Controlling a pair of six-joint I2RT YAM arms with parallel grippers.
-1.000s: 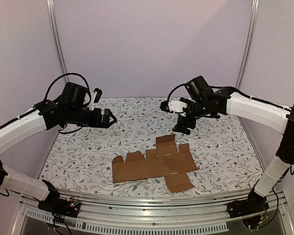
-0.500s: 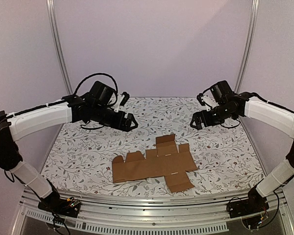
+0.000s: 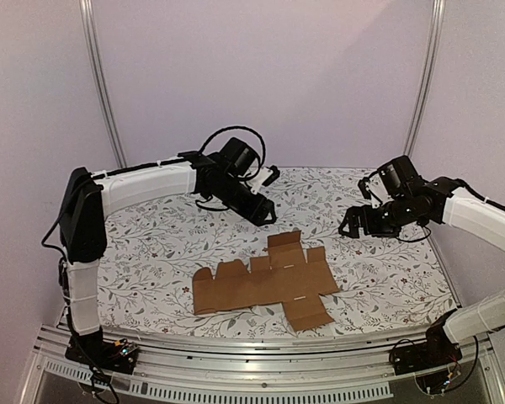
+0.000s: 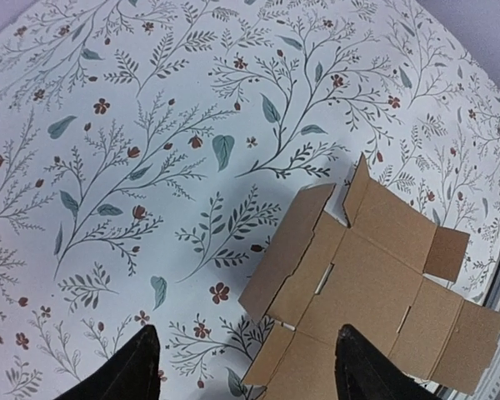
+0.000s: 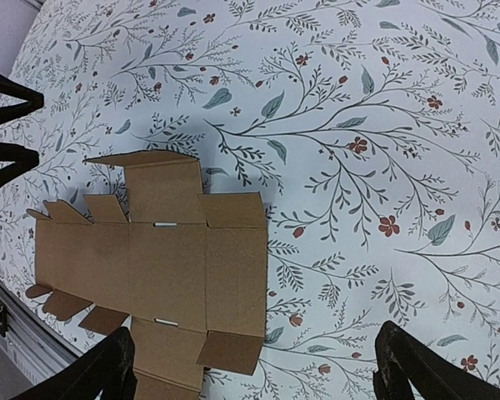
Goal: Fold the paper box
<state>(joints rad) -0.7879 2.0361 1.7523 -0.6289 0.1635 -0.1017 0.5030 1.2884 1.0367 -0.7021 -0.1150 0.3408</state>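
Note:
The paper box [image 3: 265, 282] lies flat and unfolded on the floral table, a brown die-cut sheet with flaps and slots. One far flap [image 3: 284, 241] stands slightly raised. My left gripper [image 3: 265, 214] hovers above the sheet's far left side, open, with nothing between its fingers. In the left wrist view the box [image 4: 375, 267] lies under the left gripper [image 4: 247, 342], partly beneath the right finger. My right gripper [image 3: 354, 225] hangs open above the table to the right of the sheet. The right wrist view shows the box [image 5: 175, 258] left of the right gripper [image 5: 254, 337].
A floral cloth [image 3: 379, 269] covers the table. A metal rail [image 3: 261, 370] runs along the near edge. Pale walls and two upright poles [image 3: 101, 84] close in the back. The left gripper's fingers [image 5: 8, 100] show at the left edge of the right wrist view.
The left arm has swung right across the table to the box's far side. The right gripper has moved right, away from the box, and lower. The box has not moved.

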